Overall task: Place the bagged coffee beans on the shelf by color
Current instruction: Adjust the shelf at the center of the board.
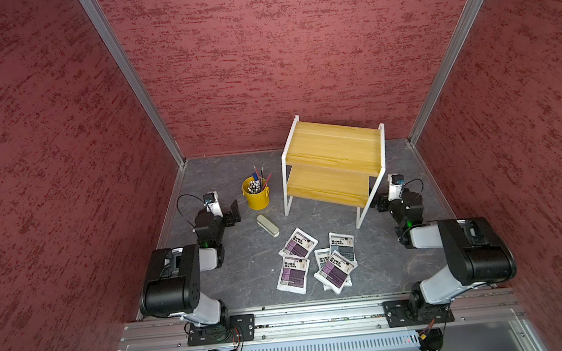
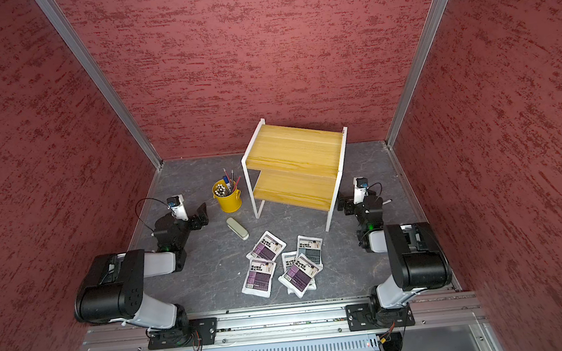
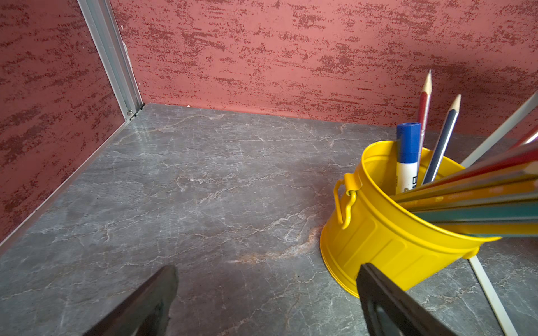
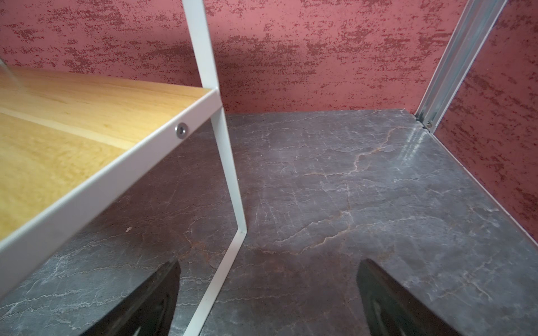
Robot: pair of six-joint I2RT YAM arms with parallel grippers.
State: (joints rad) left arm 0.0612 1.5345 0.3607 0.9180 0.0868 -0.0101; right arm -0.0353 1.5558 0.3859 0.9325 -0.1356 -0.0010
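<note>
Both of your grippers stood wide open and empty. The left gripper (image 1: 234, 211) was beside the yellow pen bucket (image 1: 256, 198), toward the left edge of the worktop (image 1: 233, 279). The right gripper (image 1: 378, 203) was by the front right leg of the shelf (image 1: 334, 141).

The shelf stood near the back edge, right of centre, with both boards bare, so I judged that the first pick was the step in hand.

The bagged coffee beans (image 1: 322, 255) lay clustered near the front edge, in front of the shelf. 2 purple pouches (image 1: 298, 244) lay flat on the worktop, just beside each other. A 3rd, the top purple pouch (image 1: 334, 271), rested on a heap, overlapping a grey-blue pouch (image 1: 342, 246) and at least 1 more whose colour I could not read.

You would have done best to lift that top purple pouch first, since it pinned the others. Coming down steeply over its free corner nearest the front edge, with the jaws straddling the seam, should have kept its neighbours still. Settling beforehand which board took purple would have saved reshuffling.
</note>
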